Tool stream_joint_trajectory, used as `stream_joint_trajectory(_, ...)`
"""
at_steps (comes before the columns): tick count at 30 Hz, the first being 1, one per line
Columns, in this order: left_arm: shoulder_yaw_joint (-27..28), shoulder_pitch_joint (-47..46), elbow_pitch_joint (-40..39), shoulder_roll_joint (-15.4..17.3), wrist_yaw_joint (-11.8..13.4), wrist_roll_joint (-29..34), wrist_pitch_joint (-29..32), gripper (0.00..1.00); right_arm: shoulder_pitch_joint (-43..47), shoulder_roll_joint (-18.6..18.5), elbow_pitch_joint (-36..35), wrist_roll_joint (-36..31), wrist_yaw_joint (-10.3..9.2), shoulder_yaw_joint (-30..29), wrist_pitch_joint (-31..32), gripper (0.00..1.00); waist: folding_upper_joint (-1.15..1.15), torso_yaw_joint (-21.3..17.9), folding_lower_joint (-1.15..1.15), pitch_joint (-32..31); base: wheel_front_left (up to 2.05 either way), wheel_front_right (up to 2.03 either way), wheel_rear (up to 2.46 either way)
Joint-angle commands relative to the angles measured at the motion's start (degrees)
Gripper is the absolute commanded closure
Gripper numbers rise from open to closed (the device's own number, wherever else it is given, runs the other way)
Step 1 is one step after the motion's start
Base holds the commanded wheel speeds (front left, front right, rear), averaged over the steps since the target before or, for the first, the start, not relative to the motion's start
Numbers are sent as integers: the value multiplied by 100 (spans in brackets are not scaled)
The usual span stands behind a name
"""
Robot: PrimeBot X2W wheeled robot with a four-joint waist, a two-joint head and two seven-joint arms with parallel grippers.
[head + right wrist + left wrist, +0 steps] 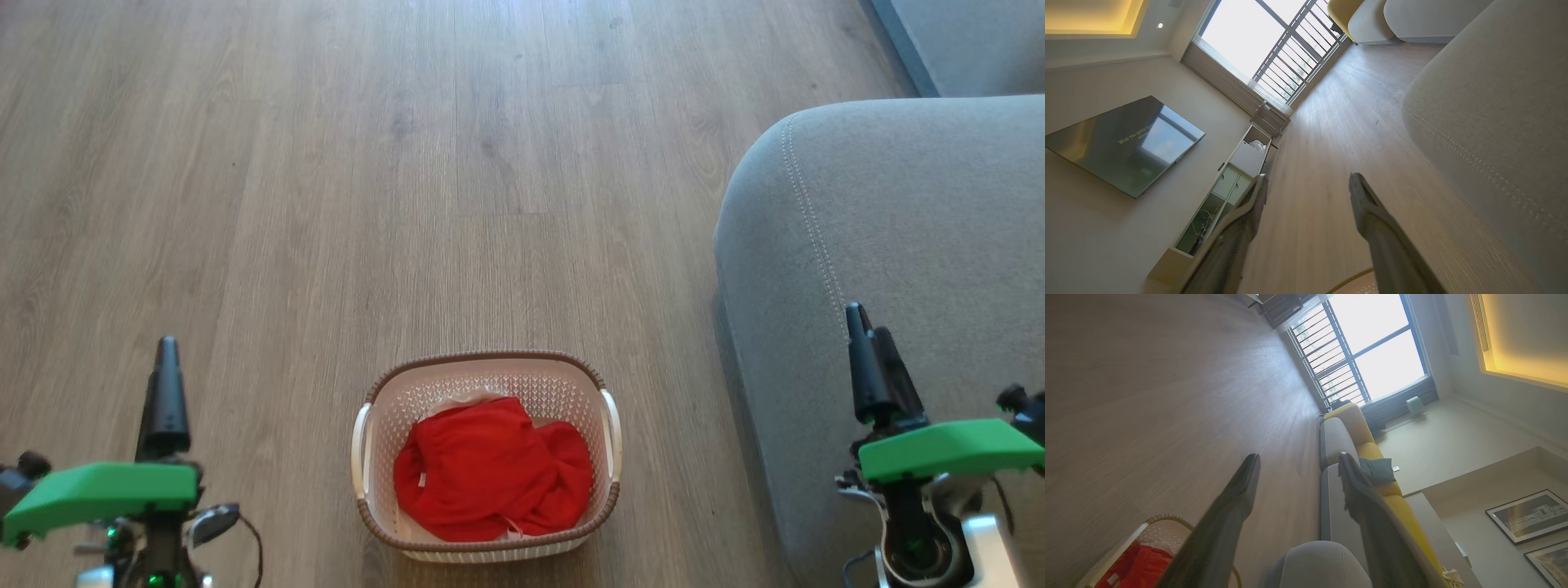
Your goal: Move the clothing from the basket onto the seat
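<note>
Red clothing (490, 474) lies crumpled in the cream basket (608, 437) with a brown rim, on the wood floor at the bottom centre of the head view. A corner of the basket (1118, 549) with the red clothing (1141, 567) shows in the left wrist view. The grey seat (898, 245) fills the right side, its rounded edge and pale seam facing the basket. My left gripper (167, 384) stands at the lower left, open and holding nothing; its fingers (1241, 490) are spread wide. My right gripper (865, 351) hangs over the seat's front edge, open and holding nothing.
Wood floor stretches ahead and to the left of the basket. A further grey and yellow sofa (1355, 433) runs toward a bright window. A low white cabinet (1224, 192) and a wall screen (1122, 143) stand across the room.
</note>
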Motion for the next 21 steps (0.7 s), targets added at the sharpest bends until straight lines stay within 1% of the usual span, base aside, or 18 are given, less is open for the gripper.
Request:
stream_joint_trajectory(1,74,-300,-236,54,-5,71,-57,0,-380,-54,-254,-104,0,75,-56,0,0,0,0,1,0,0,0)
stream_joint_trajectory(5,-129,-281,-443,57,328,295,-124,0,-407,-60,-403,-481,0,112,-123,0,0,24,0,3,0,0,0)
stream_joint_trajectory(7,-194,-293,-570,58,412,481,-158,0,-404,-76,-465,-684,0,155,-157,0,0,42,0,7,0,0,0)
stream_joint_trajectory(10,-323,-308,-771,60,552,875,-208,0,-422,-97,-548,-967,0,206,-207,0,0,57,0,26,0,0,0)
stream_joint_trajectory(16,-646,-349,-1093,64,977,1655,-308,0,-491,-146,-721,-1500,0,295,-309,0,0,86,0,57,0,0,0)
stream_joint_trajectory(17,-769,-360,-1182,65,1094,1916,-342,0,-507,-169,-763,-1684,0,335,-343,0,0,93,0,60,0,0,0)
stream_joint_trajectory(21,-1029,-370,-1304,68,1291,2436,-409,0,-529,-204,-832,-2037,0,431,-410,0,0,99,0,61,0,0,0)
